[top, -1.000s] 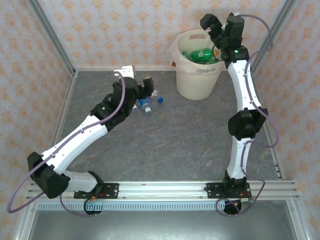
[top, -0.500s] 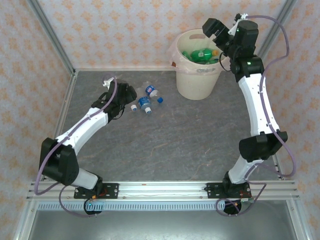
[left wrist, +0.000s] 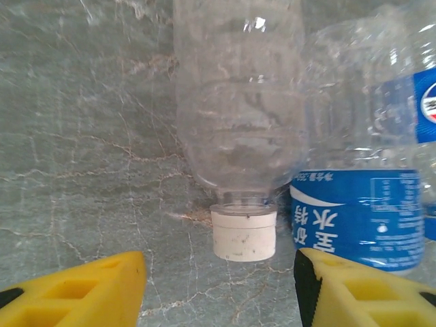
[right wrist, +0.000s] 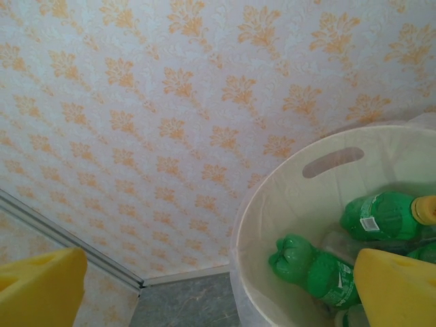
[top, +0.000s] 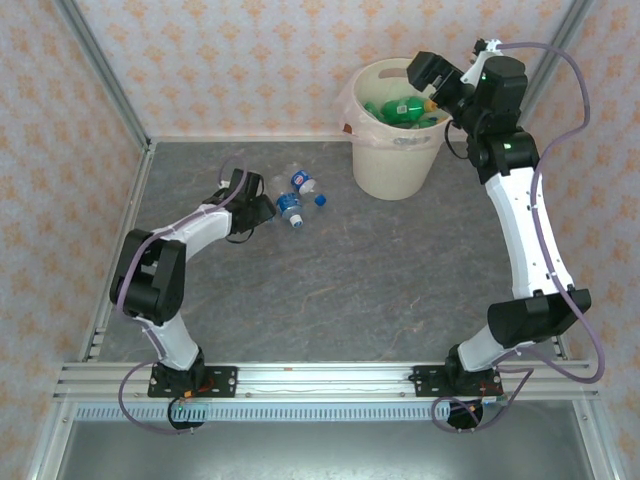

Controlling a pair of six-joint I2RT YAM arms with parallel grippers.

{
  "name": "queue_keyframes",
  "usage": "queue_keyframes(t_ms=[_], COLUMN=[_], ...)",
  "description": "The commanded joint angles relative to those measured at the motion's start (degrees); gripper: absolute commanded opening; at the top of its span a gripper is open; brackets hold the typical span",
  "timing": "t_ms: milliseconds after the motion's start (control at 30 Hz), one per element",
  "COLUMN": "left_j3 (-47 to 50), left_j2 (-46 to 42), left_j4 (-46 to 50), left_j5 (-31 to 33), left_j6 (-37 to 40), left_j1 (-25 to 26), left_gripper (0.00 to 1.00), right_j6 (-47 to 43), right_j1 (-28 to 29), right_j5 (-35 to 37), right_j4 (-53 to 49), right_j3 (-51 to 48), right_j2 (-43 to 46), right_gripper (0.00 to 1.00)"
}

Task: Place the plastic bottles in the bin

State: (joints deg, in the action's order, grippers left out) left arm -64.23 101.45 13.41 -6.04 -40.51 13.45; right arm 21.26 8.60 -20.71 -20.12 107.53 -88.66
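Left gripper [left wrist: 219,278] spread, straddling white cap [left wrist: 243,235] of clear bottle [left wrist: 238,116], lined up for a pinch; right gripper [right wrist: 218,286] spread, empty, above bin [right wrist: 293,204]

Top camera overlooks the whole grey marbled counter [top: 380,285]; left wrist camera hugs it; right wrist camera shares the round cream-white plastic bin [top: 395,170] with top.

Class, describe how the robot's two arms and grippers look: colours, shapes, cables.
The left arm and right arm have white links, black joints and looping purple cables. The left gripper and right gripper have blocky yellow fingers.
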Motion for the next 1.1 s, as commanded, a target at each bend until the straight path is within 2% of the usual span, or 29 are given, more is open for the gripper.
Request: queue_keyframes(t_ms=[0,233,767,867,1067], left_j3=[-1.4,-1.9,-3.7,-3.6,-2.8], left_j2=[1.7,5.2,7.5,7.5,7.5], left_j4=[-2.7,-4.1,-5.4,-5.6,-6.5], left_j5=[-2.5,-3.9,-4.4,-4.9,-5.3], left_j6=[0.2,0.2,2.3,2.2,2.2], left_j1=[-0.7,-1.1,-2.0,-2.2,-2.2], left_gripper=[0.6,0.57,0.55,0.51,0.36], right_j6=[-1.8,-2.1,-1.6,-1.7,-2.0], right_j1=[0.3,0.4,0.7,1.0,1.6], right_j5=[1.1,1.0,-2.3,-2.5,-4.6], right_j4=[1.9,1.8,1.5,1.3,1.0], right_j3=[-0.7,-0.7,-0.8,-0.8,-0.5], right_j2=[1.9,1.6,0.5,0.3,-0.3], right_gripper=[1.0,1.0,1.0,1.0,1.0])
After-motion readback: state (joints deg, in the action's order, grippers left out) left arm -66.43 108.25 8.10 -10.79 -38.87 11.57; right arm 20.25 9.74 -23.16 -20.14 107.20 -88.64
